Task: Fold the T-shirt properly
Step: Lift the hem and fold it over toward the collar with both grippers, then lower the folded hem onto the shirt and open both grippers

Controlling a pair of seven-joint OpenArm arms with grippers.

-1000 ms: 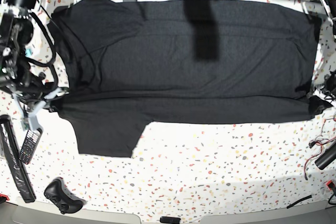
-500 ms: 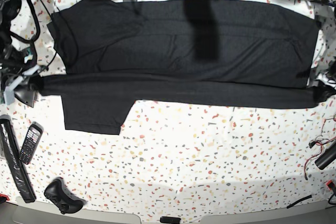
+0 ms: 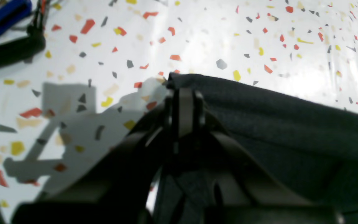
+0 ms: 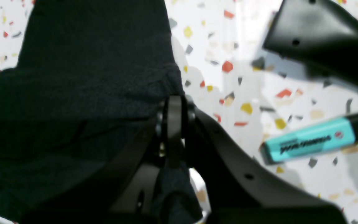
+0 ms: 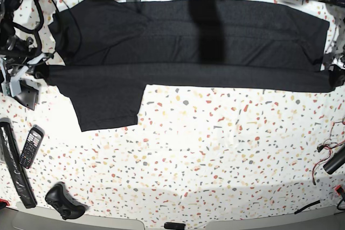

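Note:
The black T-shirt (image 5: 161,52) lies stretched across the back of the speckled table, its near part doubled over the far part along a long straight fold. One sleeve (image 5: 105,106) hangs toward the front at the left. My right gripper (image 5: 42,72) is shut on the fold's left end. In the right wrist view the right gripper (image 4: 174,107) pinches dark cloth (image 4: 89,62). At the fold's right end, my left gripper (image 5: 335,76) is shut on the cloth. The left wrist view shows the left gripper (image 3: 183,93) clamped on the cloth's corner (image 3: 291,124).
A teal highlighter (image 4: 315,138) lies near the right gripper. A phone (image 5: 30,146), a long black bar (image 5: 13,173) and a black controller (image 5: 64,200) sit at the front left. Red and black cables (image 5: 330,157) lie at the right edge.
Both grippers have carried the folded edge farther toward the back of the table. The strip of shirt has grown narrower and the sleeve has shifted with it.

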